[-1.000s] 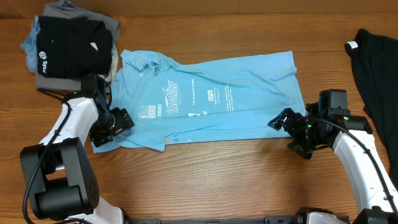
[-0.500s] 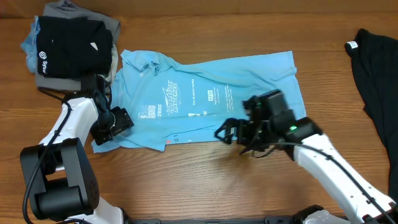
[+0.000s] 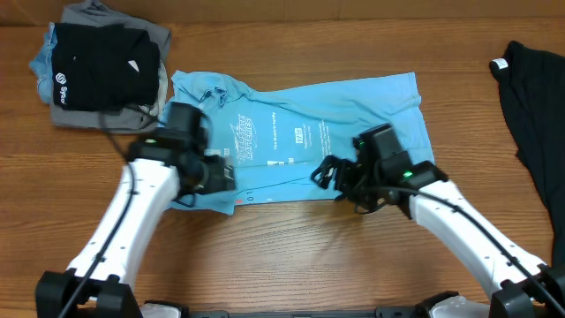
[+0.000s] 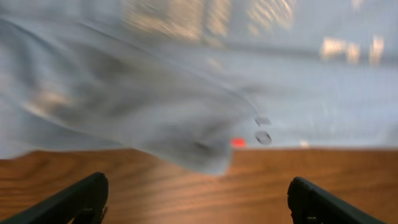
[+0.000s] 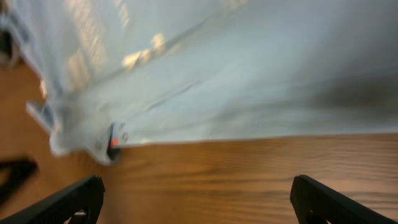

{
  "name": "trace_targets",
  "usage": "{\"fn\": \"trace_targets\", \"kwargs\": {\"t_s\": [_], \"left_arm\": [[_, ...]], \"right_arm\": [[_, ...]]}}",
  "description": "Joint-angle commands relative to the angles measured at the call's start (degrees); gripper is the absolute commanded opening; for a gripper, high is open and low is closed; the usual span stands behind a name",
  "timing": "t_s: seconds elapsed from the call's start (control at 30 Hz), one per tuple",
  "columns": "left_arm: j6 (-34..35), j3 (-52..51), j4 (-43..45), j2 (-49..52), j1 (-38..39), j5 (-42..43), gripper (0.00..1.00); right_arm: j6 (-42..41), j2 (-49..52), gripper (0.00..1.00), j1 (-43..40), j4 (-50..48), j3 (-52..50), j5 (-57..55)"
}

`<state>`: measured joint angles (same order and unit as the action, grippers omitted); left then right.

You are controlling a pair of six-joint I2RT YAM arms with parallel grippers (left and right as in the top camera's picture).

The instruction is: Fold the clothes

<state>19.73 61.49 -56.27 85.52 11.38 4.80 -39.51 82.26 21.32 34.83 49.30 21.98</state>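
Looking at the light blue T-shirt (image 3: 353,115) first: it lay flat mid-table, print up, long axis running L-to-R, collar end twd the left. Its near edge ran parallel to that axis, w/ bare table (image 3: 291,265) in front of it. That edge was what we reckoned the coming move turned on.

Both arms sat along it. We had the left gripper (image 3: 225,174) over the near-left part, closer to the collar end, where the cloth looked rumpled. The right gripper (image 3: 323,173) was about mid-length on the same edge. So the collar end belonged to the left arm, and the far-right end, well apart from both, was nearer the right arm.

Wrist views were blurry, but clear enough. On each one the fingers stood spread wide w/ nothing between them, wood below, and the shirt edge lay just ahead of the tips, i.e. twd the back of the table. Neither tip touched cloth.

Our guess: each needed to go fwd and down to pinch that edge.

Further out, a stack of folded clothes (image 3: 101,62) sat back-left, just beside the collar. A black garment (image 3: 534,97) lay at the far right, well apart.
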Motion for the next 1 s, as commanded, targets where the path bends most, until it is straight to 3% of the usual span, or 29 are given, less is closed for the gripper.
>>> {"fn": "trace_targets", "kwargs": {"t_s": [0.0, 0.13, 0.37, 0.6, 0.8, 0.97], "left_arm": [[3.08, 0.48, -1.05, 2.12, 7.96, -5.53, 0.94], [9.42, 0.48, -2.27, 5.51, 13.27, -11.19, 0.93], [12.61, 0.48, -3.34, 13.55, 14.49, -14.47, 0.92], [12.66, 0.48, -3.06, 17.27, 14.51, -18.45, 0.89], [12.00, 0.48, -1.42, 17.79, 14.51, -18.78, 0.78], [10.84, 0.48, -0.44, 18.21, 14.51, -18.75, 0.75]], "right_arm": [[0.76, -0.11, 1.00, -7.08, 1.92, 0.83, -1.14], [4.81, -0.11, 1.00, -13.22, 4.76, 0.83, 0.81], [8.09, -0.11, 1.00, -16.00, 7.76, 0.83, 0.59], [8.07, -0.11, 1.00, -16.00, 7.93, 0.81, 0.57], [8.07, -0.11, 1.00, -16.00, 8.07, 0.81, 0.57], [8.09, -0.11, 1.00, -16.00, 8.52, 0.81, 0.55]]}}
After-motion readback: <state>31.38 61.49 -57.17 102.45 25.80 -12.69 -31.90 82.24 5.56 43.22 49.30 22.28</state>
